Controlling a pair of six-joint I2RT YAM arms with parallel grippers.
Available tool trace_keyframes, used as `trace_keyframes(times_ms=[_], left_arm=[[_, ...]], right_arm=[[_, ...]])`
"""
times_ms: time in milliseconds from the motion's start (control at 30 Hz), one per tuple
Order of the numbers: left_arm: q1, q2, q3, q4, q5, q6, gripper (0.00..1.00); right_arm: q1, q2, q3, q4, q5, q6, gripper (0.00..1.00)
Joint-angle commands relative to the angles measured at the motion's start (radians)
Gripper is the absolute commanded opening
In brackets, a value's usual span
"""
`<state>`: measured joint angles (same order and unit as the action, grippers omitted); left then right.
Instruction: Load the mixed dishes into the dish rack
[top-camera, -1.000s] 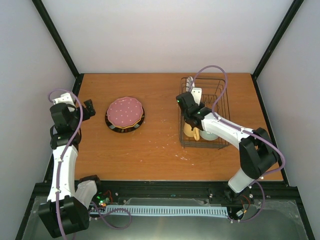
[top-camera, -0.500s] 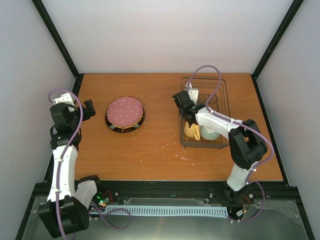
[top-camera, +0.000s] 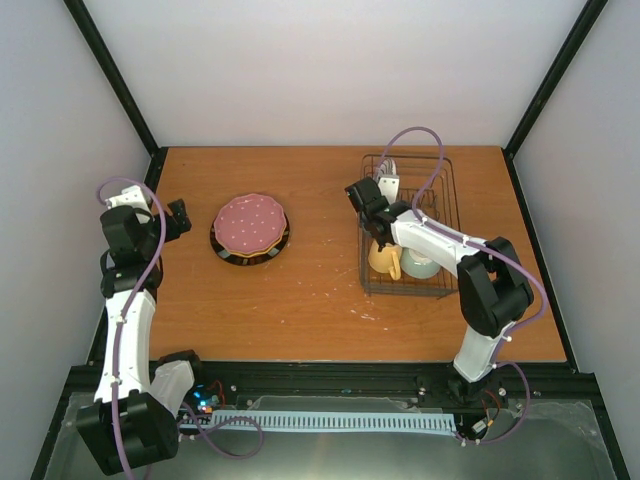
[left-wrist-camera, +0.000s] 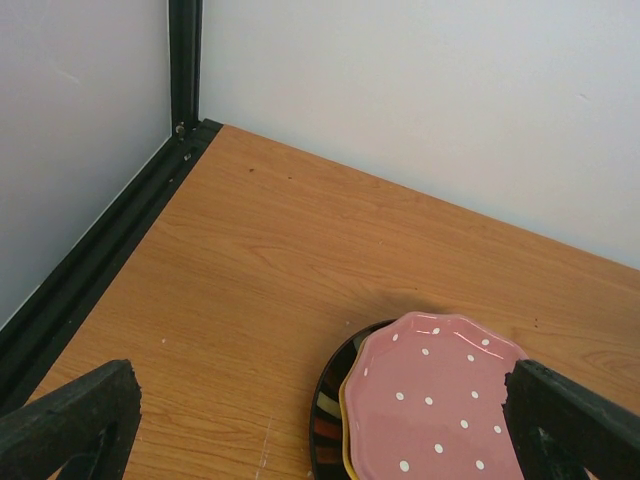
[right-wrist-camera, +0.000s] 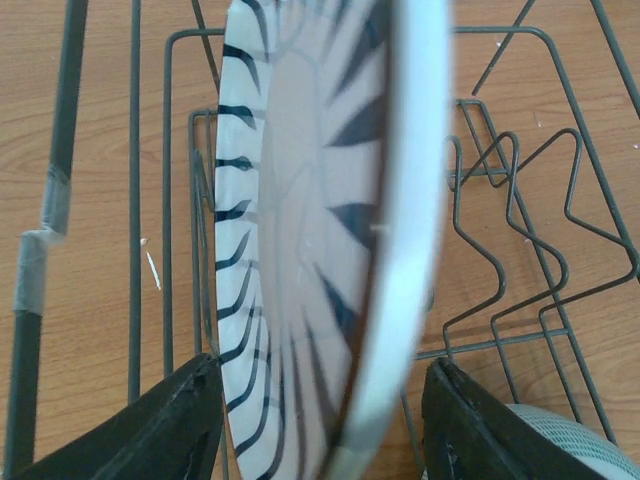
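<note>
The white plate with black radial stripes (right-wrist-camera: 300, 200) stands on edge in the dark wire dish rack (top-camera: 440, 200), between dividers at its far left end (top-camera: 390, 185). My right gripper (top-camera: 383, 205) straddles the plate's near rim. Its jaws are open, with small gaps on both sides (right-wrist-camera: 320, 410). A yellow mug (top-camera: 383, 260) and a mint-green bowl (top-camera: 420, 266) sit in the rack's near end. A pink plate with white dots (top-camera: 250, 223) tops a stack on a yellow-orange plate (left-wrist-camera: 347, 400) and a dark plate (left-wrist-camera: 328, 420). My left gripper (top-camera: 180, 215) is open and empty, left of the stack.
The rack's thick left bar (right-wrist-camera: 62, 120) runs beside the striped plate, and the bowl's rim (right-wrist-camera: 560, 445) shows at the lower right. Black frame posts (left-wrist-camera: 183, 60) and white walls border the wooden table (top-camera: 320, 290). Bare wood lies between the stack and the rack.
My right arm swung its elbow inward and the gripper opened partway around the striped plate. The left arm and the stack have not moved.
</note>
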<state>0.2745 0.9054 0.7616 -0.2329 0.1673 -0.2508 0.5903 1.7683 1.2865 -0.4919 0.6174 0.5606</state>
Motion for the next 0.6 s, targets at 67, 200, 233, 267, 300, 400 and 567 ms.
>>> trace_keyframes(times_ms=[67, 200, 233, 267, 300, 400, 567], left_arm=[[0.001, 0.008, 0.017, 0.009, 0.001, -0.002, 1.0], [0.002, 0.03, 0.025, -0.006, 0.015, -0.023, 1.0], [0.002, 0.045, 0.029, -0.013, 0.026, -0.029, 1.0], [0.001, 0.065, 0.036, -0.024, 0.037, -0.041, 1.0], [0.002, 0.086, 0.046, -0.039, 0.046, -0.052, 1.0], [0.002, 0.18, 0.08, -0.095, 0.095, -0.08, 1.0], [0.002, 0.364, 0.132, -0.17, 0.224, -0.096, 0.95]], right_arm=[[-0.004, -0.029, 0.01, 0.002, 0.032, 0.009, 0.57], [-0.004, -0.077, 0.01, 0.002, 0.047, 0.01, 0.6], [-0.004, -0.098, 0.01, 0.004, 0.053, 0.008, 0.61], [-0.004, -0.121, 0.011, 0.005, 0.058, 0.004, 0.61], [-0.004, -0.146, 0.011, 0.008, 0.064, -0.002, 0.62], [-0.006, -0.232, 0.018, 0.021, 0.079, -0.041, 0.69], [-0.015, -0.381, 0.037, 0.007, 0.094, -0.087, 0.73]])
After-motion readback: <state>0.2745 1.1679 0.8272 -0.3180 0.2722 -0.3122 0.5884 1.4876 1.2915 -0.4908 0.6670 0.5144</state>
